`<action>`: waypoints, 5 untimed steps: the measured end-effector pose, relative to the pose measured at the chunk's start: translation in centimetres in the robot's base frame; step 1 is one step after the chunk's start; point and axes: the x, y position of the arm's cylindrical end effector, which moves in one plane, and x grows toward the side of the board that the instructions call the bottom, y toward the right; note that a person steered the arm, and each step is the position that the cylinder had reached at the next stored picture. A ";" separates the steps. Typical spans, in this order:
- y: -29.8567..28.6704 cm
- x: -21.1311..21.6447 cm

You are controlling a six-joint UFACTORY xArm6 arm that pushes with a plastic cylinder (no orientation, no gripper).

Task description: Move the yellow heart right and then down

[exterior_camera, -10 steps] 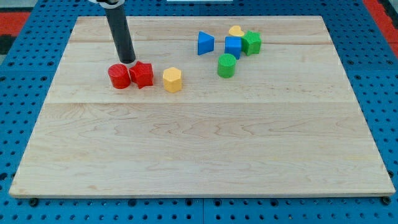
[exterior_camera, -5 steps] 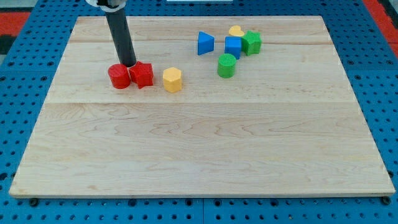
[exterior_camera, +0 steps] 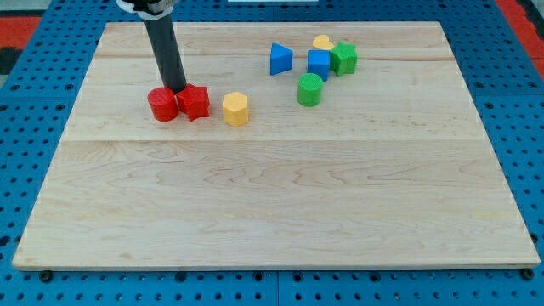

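Observation:
The yellow heart [exterior_camera: 322, 42] lies near the view's top, right of centre, partly hidden behind the blue cube [exterior_camera: 319, 64] and touching the green star-like block [exterior_camera: 343, 59]. My tip [exterior_camera: 177, 88] rests far to the left of it, just above the gap between the red cylinder [exterior_camera: 162, 104] and the red star-like block [exterior_camera: 194, 102], touching or nearly touching both.
A blue triangular block [exterior_camera: 280, 59] sits left of the blue cube. A green cylinder [exterior_camera: 310, 89] stands below the blue cube. A yellow hexagonal block [exterior_camera: 235, 109] lies right of the red blocks. The wooden board [exterior_camera: 280, 204] lies on a blue pegboard.
My tip has slid slightly toward the two red blocks. The blocks have not visibly moved.

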 end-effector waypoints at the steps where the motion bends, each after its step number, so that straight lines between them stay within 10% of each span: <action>1: 0.0 -2.5; 5: 11.5 -11.4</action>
